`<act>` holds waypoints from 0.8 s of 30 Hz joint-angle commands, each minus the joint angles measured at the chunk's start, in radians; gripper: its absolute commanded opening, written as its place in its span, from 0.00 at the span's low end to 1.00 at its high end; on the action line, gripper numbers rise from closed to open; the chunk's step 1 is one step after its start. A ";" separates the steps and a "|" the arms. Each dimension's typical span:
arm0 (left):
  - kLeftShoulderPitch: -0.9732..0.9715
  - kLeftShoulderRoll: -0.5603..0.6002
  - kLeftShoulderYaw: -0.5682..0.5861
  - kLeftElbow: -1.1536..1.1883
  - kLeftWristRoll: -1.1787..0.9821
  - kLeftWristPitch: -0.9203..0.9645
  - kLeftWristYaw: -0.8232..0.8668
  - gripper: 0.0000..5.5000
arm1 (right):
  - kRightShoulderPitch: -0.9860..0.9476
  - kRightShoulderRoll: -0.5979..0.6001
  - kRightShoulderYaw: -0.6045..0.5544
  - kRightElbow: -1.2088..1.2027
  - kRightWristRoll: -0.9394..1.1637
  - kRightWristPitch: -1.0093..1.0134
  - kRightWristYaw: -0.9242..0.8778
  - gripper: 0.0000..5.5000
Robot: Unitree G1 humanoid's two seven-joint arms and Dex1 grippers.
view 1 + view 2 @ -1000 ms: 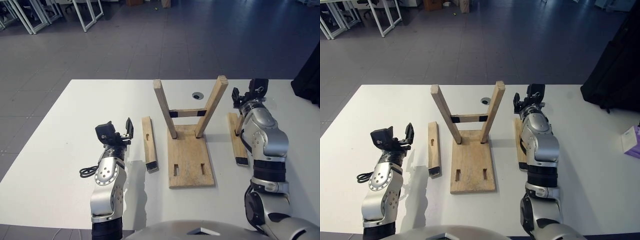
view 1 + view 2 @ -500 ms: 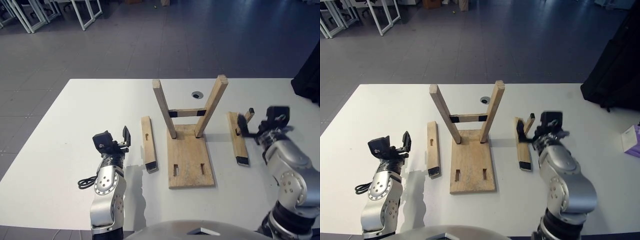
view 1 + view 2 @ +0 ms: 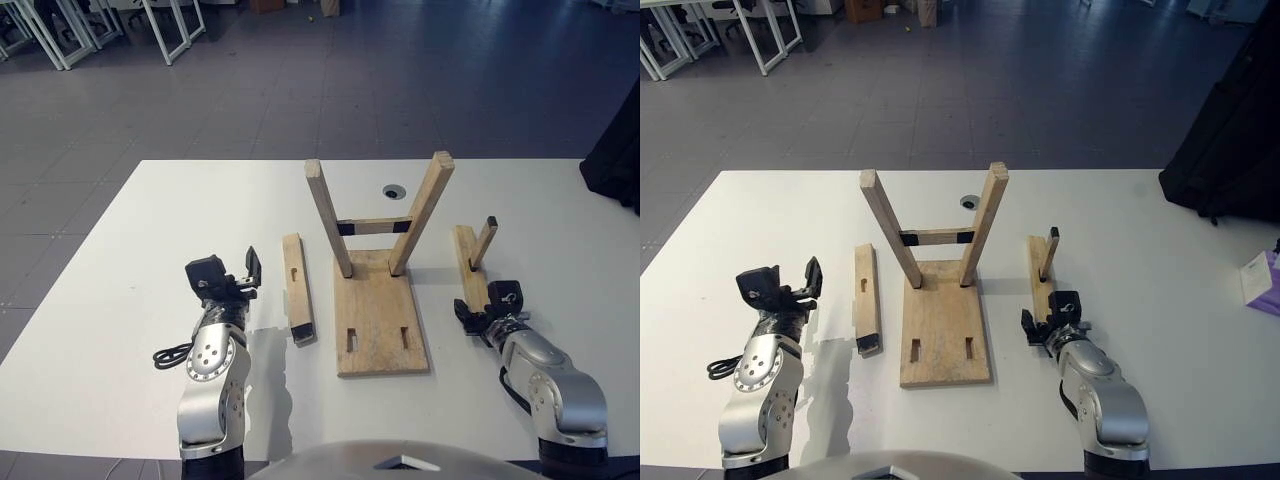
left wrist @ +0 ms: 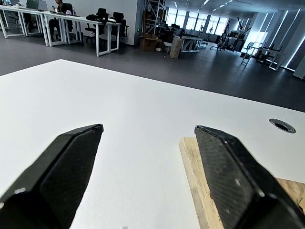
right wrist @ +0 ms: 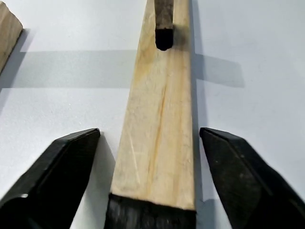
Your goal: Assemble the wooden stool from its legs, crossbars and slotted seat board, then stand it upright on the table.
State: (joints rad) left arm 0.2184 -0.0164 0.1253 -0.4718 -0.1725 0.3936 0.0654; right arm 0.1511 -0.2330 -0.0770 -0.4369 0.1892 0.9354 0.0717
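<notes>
The slotted seat board (image 3: 381,318) lies flat at mid table. Two legs joined by a crossbar (image 3: 376,226) stand upright in its far slots. A loose leg (image 3: 297,284) lies left of the board. Another leg (image 3: 468,268) lies right of it, with a short crossbar (image 3: 485,240) sticking up from it. My right gripper (image 5: 150,131) is open, with its fingers on either side of this leg's dark near end (image 5: 152,214), not closed on it. My left gripper (image 3: 233,276) is open with nothing in it, just left of the loose leg (image 4: 190,162).
A black cable (image 3: 168,352) loops out from my left arm above the white table (image 3: 150,230). A round cable hole (image 3: 395,189) sits in the table behind the standing legs. There is bare table at the far left and far right.
My right arm has drawn back from the far end of the right-hand leg to its near end, uncovering that leg and its crossbar. My left gripper has shifted slightly nearer.
</notes>
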 commanded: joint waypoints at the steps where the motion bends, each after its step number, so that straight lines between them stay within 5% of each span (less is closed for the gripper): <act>1: -0.023 -0.027 0.014 -0.018 -0.091 0.115 -0.011 0.65 | 0.055 0.006 0.014 0.091 -0.023 0.028 -0.007 0.53; 6: -0.053 0.017 0.019 -0.048 -0.143 0.226 -0.016 0.65 | 0.041 0.000 -0.033 0.122 -0.014 0.002 -0.010 0.37; 9: -0.090 0.041 0.045 -0.062 -0.199 0.255 -0.048 0.65 | -0.029 -0.017 -0.081 0.094 0.003 -0.023 -0.004 0.37; 12: -0.187 0.141 0.115 -0.091 -0.359 0.351 -0.164 0.65 | -0.239 -0.056 -0.180 -0.042 0.073 -0.034 0.021 0.37; 15: -0.313 0.281 0.199 -0.119 -0.643 0.478 -0.319 0.75 | -0.500 -0.103 -0.267 -0.147 0.178 0.038 0.034 0.37; 19: -0.497 0.472 0.261 -0.056 -1.337 0.620 -0.463 0.80 | -0.750 -0.022 -0.428 -0.197 0.764 0.182 0.073 0.37; 24: -0.672 0.537 0.189 0.224 -1.680 0.687 -0.578 0.80 | -0.711 -0.056 -0.330 -0.103 1.248 0.203 0.203 0.37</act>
State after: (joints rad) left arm -0.3057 0.4461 0.3583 -0.4121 -1.6301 0.9965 -0.4298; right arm -0.5060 -0.2665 -0.4495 -0.5667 1.1128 1.0811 0.1886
